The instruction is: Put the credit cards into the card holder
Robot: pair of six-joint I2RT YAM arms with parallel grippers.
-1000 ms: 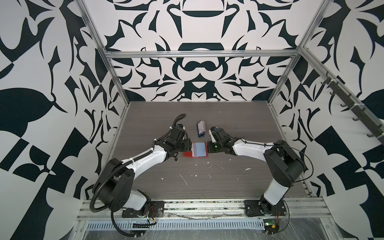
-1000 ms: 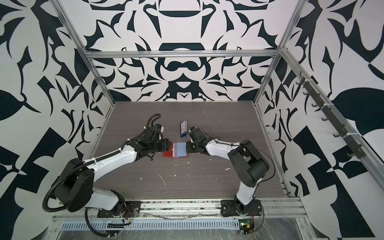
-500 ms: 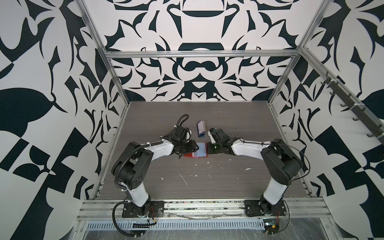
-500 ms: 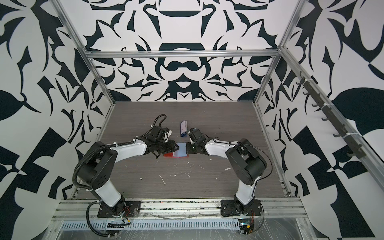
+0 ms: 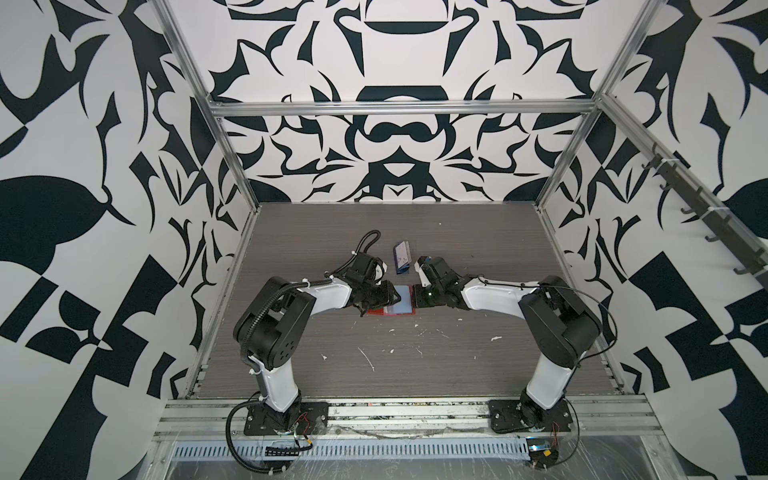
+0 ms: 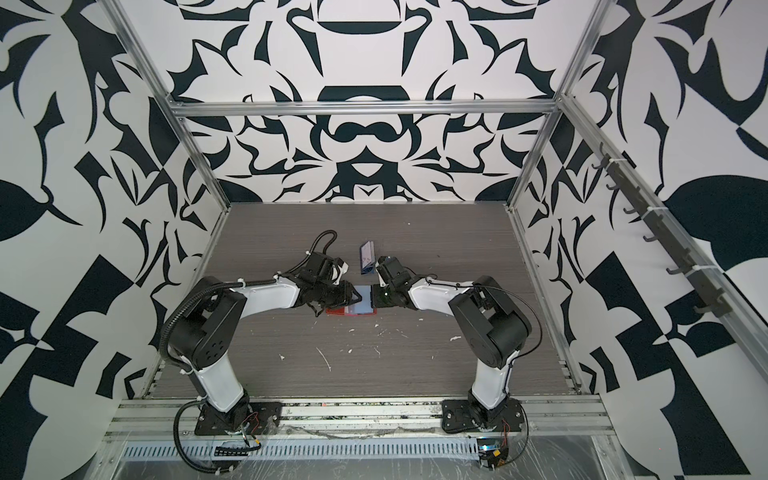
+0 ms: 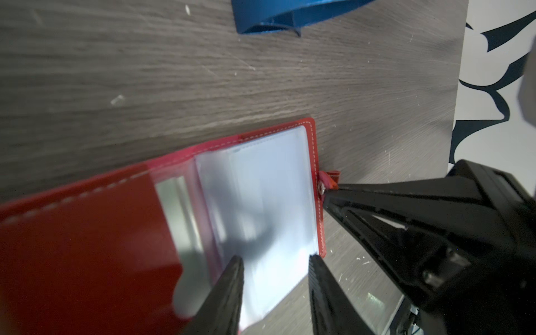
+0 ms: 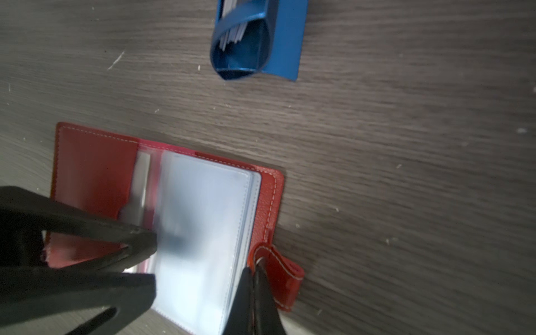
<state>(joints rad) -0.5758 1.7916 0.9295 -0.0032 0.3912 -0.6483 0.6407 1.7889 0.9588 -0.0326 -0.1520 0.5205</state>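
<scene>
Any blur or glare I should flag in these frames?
Left wrist view: the red leather-like card holder is blurred near the lens, and its clear plastic sleeve pages glare pale. Right wrist view: the left gripper is smeared soft. Both top views: sharp, evenly lit.

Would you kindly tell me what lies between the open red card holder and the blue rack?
Only bare wood-grain tabletop with a few white flecks lies between the card holder and the blue rack; the right wrist view shows this.

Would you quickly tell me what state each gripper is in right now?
Left gripper: open, jaws apart over the card holder.
Right gripper: shut on its snap tab.
</scene>
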